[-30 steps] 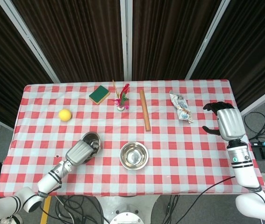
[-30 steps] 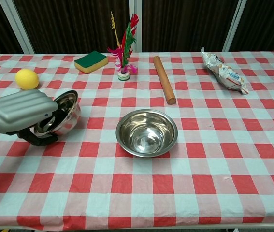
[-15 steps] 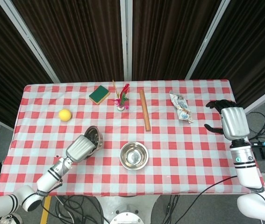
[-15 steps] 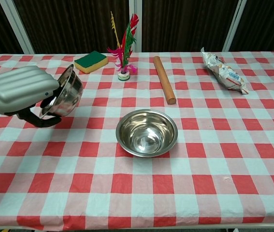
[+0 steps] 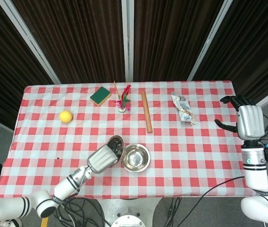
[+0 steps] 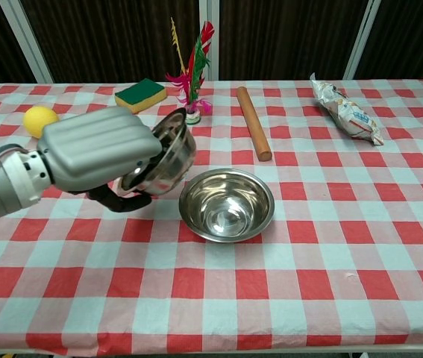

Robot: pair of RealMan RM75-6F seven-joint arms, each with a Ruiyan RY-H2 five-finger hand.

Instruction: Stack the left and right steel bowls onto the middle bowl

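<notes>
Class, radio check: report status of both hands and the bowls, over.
Left robot hand holds steel bowl tilted, beside middle bowl. Right robot hand open, above table edge. Nothing between the bowls.

The middle bowl [image 6: 227, 204] sits on the table [image 6: 330, 298] near its front edge, about midway across. Just left of it the left hand [image 6: 95, 153] holds a second bowl [image 6: 163, 154] tilted above the cloth (whether the two rims touch cannot be told). Behind them, from left to right, lie a ball [image 5: 66, 116], a sponge [image 5: 100, 95], a feathered shuttlecock [image 5: 123, 100], a rolling pin [image 5: 146, 111] and a wrapped packet [image 5: 183, 108]. The right hand [image 5: 249, 121] hangs above the table's right edge.
</notes>
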